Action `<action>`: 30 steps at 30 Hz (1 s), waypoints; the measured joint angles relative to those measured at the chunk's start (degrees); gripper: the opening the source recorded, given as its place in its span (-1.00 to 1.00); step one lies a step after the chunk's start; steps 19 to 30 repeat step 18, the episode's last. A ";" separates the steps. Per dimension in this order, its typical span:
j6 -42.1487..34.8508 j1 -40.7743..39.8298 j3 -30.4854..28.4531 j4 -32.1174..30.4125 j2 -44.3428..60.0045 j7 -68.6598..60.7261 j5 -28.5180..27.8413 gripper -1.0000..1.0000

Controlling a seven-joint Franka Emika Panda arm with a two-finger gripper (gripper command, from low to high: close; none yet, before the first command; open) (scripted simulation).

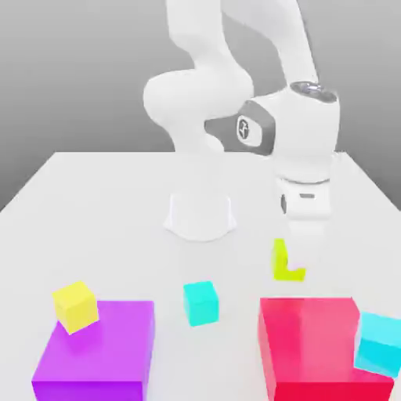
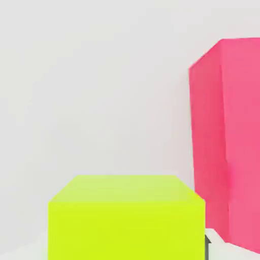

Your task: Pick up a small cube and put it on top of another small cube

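Lime cube (image 2: 127,216) fills hand view's lower middle; exterior half-hides it (image 1: 287,262).

no readable text or numbers, only a small round emblem on the arm's wrist joint (image 1: 244,128), illegible

Small lime cube (image 1: 287,262) (image 2: 126,216): plain, yellow-green, level, partly hidden behind hand, just beside big red block.
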 joint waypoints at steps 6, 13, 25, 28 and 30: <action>-4.57 -9.18 -9.43 -2.58 -7.04 -13.12 -5.14 -1.00; 5.52 -6.18 -13.92 -2.84 3.00 -18.58 -0.94 -1.00; 11.23 -5.18 -14.33 -2.87 8.69 -20.30 1.55 1.00; 11.23 -5.18 -14.33 -2.87 8.69 -20.30 1.55 1.00; 11.23 -5.18 -14.33 -2.87 8.69 -20.30 1.55 1.00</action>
